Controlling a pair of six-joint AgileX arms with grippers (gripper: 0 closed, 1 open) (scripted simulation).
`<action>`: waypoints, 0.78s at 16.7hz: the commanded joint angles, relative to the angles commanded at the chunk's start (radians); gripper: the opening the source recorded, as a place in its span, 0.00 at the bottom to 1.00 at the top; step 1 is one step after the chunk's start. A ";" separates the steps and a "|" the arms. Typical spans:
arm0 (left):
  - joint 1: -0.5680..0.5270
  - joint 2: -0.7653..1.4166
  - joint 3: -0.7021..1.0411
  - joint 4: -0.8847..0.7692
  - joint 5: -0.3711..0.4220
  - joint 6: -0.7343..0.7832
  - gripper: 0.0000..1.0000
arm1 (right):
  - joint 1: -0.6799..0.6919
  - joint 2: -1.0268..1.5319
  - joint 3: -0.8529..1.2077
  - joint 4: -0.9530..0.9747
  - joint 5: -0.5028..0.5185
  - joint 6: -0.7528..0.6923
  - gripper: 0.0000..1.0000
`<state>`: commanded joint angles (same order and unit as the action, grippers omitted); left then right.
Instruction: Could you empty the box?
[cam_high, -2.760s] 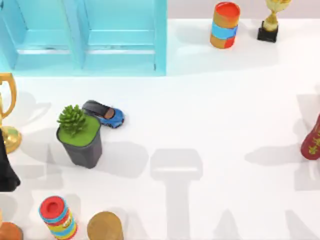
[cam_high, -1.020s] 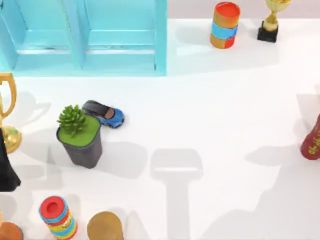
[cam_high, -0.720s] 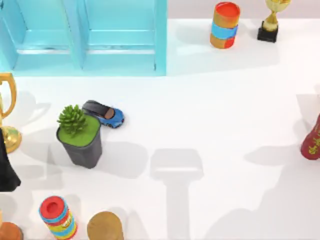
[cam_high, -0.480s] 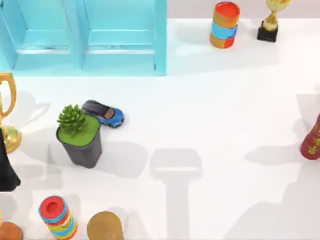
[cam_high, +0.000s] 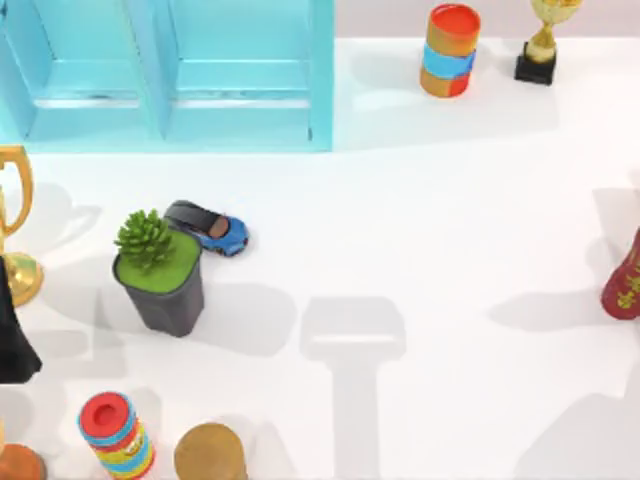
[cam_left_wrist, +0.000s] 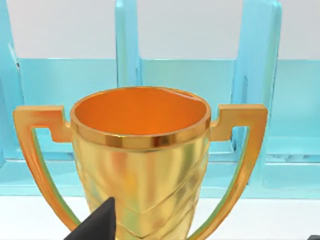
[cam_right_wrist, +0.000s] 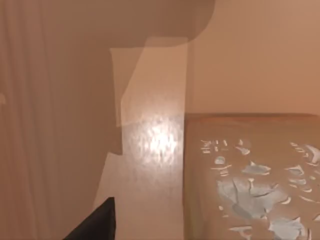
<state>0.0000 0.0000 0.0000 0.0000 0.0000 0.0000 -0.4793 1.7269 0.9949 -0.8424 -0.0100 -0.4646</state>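
Only the arm shadow at the near right corner of the desk (cam_high: 430, 200) has changed, shrinking back toward the right edge; every object lies where it lay before. Open room is widest across the middle and right of the white desk. The turquoise cabinet (cam_high: 170, 75) lines the far left. A striped can (cam_high: 450, 50) and a small trophy (cam_high: 540, 40) stand at the far right edge, and a red bottle (cam_high: 625, 280) at the right edge. On the left, the potted plant (cam_high: 160, 275) touches a blue toy car (cam_high: 212, 228). A ringed can (cam_high: 118, 435) and a brown-gold cylinder (cam_high: 210, 455) crowd the near left edge. The left arm (cam_high: 12, 335) sits parked at the left edge beside the big gold trophy (cam_left_wrist: 140, 165). The left gripper (cam_left_wrist: 206, 236) faces that cup with its fingers (cam_left_wrist: 97, 225) wide apart. The box (cam_right_wrist: 250, 175) lies right up against the right wrist camera as smooth tan-brown faces, one flecked with greyish-white patches. The right gripper (cam_right_wrist: 97, 222) shows one dark tip just beside it, and I cannot tell whether that gripper is spread or closed. Which way the box points, its long axis and its place on the desk cannot be told.
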 joint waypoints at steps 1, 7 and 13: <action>0.000 0.000 0.000 0.000 0.000 0.000 1.00 | 0.000 0.000 0.000 0.000 0.000 0.000 1.00; 0.000 0.000 0.000 0.000 0.000 0.000 1.00 | 0.000 0.000 0.000 0.000 0.000 0.000 0.62; 0.000 0.000 0.000 0.000 0.000 0.000 1.00 | 0.000 0.000 0.000 0.000 0.000 0.000 0.17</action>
<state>0.0000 0.0000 0.0000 0.0000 0.0000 0.0000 -0.4793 1.7269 0.9949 -0.8424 -0.0100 -0.4646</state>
